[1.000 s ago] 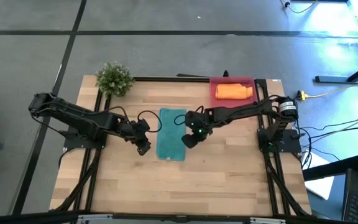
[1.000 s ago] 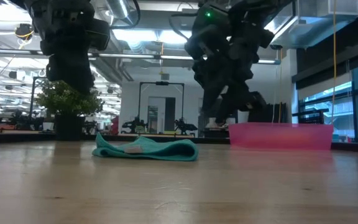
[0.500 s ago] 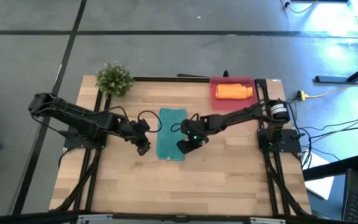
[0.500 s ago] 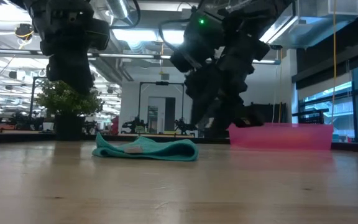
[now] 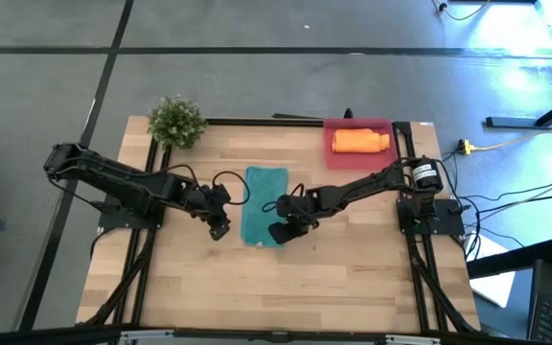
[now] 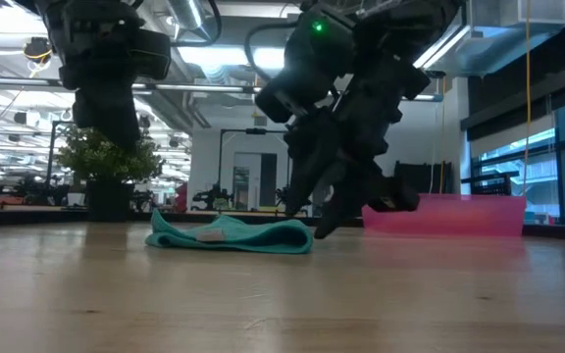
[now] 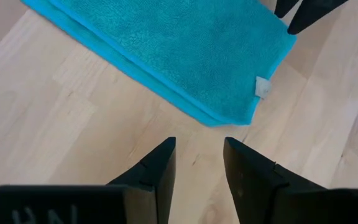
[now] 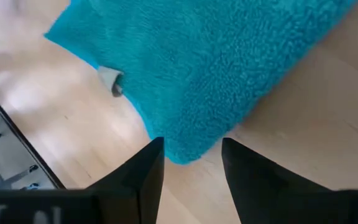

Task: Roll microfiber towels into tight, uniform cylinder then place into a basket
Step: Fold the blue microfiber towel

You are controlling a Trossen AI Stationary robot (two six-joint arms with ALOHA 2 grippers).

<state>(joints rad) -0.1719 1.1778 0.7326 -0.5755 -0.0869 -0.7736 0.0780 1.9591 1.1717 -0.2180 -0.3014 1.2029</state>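
The teal microfiber towel (image 5: 264, 207) lies folded in a flat strip at mid-table, a white tag (image 7: 263, 87) at its near end. The orange towel (image 5: 360, 141) lies rolled in the pinkish-red basket (image 5: 328, 130) at the far right. My right gripper (image 8: 190, 144) is open and low over the teal towel's near right corner (image 8: 180, 152), one finger on either side of it. My left gripper (image 7: 197, 146) hangs open above bare wood, just off the towel's near left corner (image 7: 229, 119). My right gripper comes slanting down from the table's right with its fingers either side of the teal towel's near right corner (image 8: 166, 140). I cannot tell whether they touch it. The towel lies flat on the table.
A small green plant (image 5: 176, 121) stands at the far left corner. Bare wood lies between the towel and the table's near edge (image 5: 276, 287). In the low view the basket's wall (image 6: 459, 216) stands behind my right arm.
My right gripper has come down toward the table's near edge and leftward, rolling as it went, to the teal towel's near right corner. The towel has stayed where it was.
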